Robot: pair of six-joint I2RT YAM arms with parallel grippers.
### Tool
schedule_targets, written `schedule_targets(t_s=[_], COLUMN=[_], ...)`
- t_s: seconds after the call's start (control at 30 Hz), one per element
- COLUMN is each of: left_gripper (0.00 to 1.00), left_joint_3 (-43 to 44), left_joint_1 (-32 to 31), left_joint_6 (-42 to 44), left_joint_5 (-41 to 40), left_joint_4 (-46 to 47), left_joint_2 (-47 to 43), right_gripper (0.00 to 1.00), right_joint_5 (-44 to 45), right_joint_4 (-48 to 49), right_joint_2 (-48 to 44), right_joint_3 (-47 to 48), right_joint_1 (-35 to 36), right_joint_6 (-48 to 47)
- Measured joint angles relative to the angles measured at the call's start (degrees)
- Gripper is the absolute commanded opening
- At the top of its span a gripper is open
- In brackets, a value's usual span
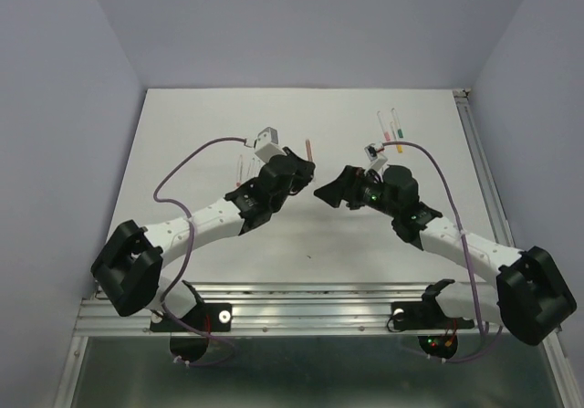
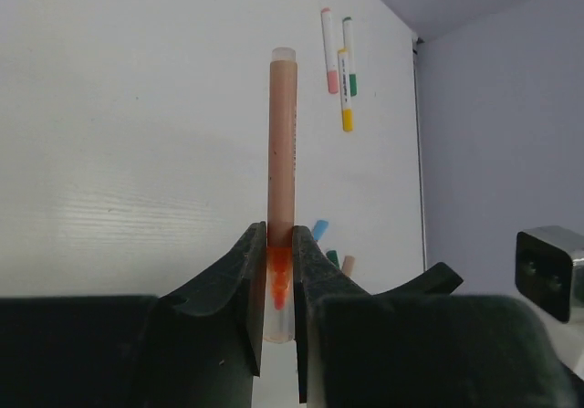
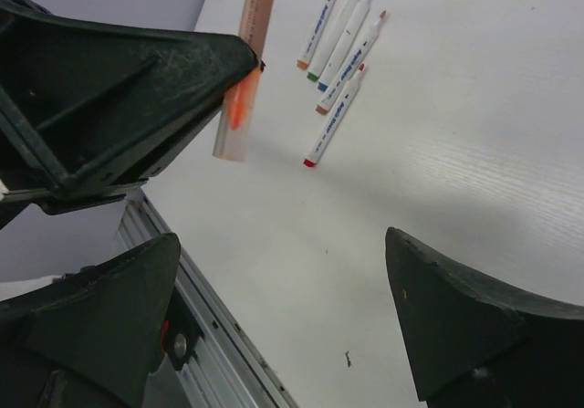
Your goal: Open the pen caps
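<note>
Top external: my left tool [image 1: 294,172] pinches a pen [image 1: 310,147], long axis pointing away from me. The right tool [image 1: 330,192] faces it, gaping and empty.
Left wrist: the orange section shows between the fingers, its seam with the barrel in view.
Right wrist: the clear end [image 3: 230,141], probably the cap, pokes out up-left, near.

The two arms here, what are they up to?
The left gripper is shut on a pen, holding it off the table. The right gripper faces it with jaws wide open, not touching the pen. More pens lie on the table beyond.
</note>
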Motion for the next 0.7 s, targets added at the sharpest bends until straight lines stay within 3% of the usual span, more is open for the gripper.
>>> schedule_targets(t_s=[0.17,0.7], left_gripper=[0.0,0.0], left_joint_3=[0.0,0.9], left_joint_1=[-1.0,-5.0], left_joint_6=[-5.0,-8.9], left_joint_5=[-6.5,-14.4], left_joint_4=[-2.4,-7.2], left_joint_2=[-2.2,-2.2], right_gripper=[0.9,0.66], right_joint_5=[-1.4,-1.2], right_joint_4=[0.2,0.5], right_joint_2=[3.1,7.5], right_joint_3=[1.5,8.2], right_joint_1=[1.5,2.8], right_joint_6=[0.1,0.7])
